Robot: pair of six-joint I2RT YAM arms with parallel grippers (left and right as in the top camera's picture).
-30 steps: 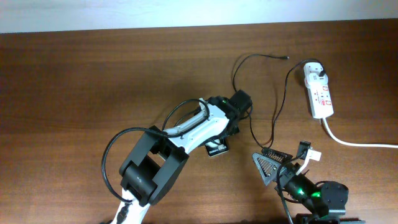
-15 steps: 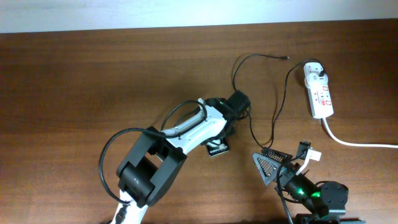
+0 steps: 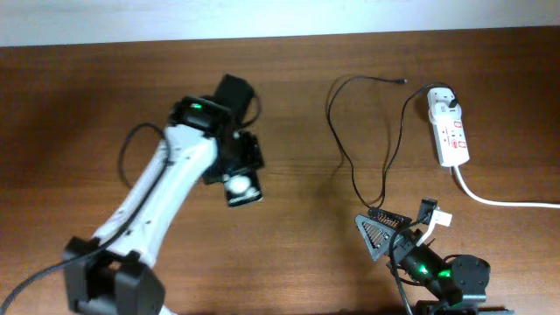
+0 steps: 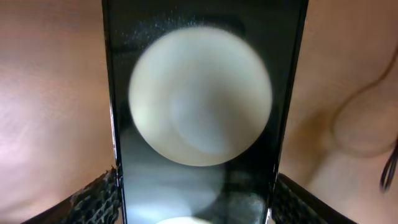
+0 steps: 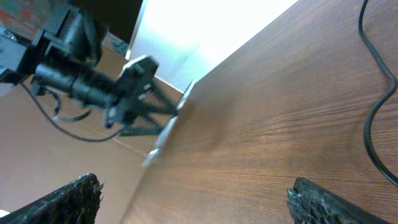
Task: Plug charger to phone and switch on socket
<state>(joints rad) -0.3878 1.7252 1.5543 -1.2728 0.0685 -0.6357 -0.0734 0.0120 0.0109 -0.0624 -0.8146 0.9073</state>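
Our left gripper [image 3: 238,175] clenches its jaws on the flat black slab phone [image 4: 196,112], probably steadying it for the thin black charger cable [image 3: 330,109]; our right gripper [image 3: 404,220] rests, jaws released.

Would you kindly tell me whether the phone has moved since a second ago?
Yes. The phone, held in the left claw, has shifted left, farther from the socket.

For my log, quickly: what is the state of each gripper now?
Left gripper: closed, holding the phone.
Right gripper: open, empty.
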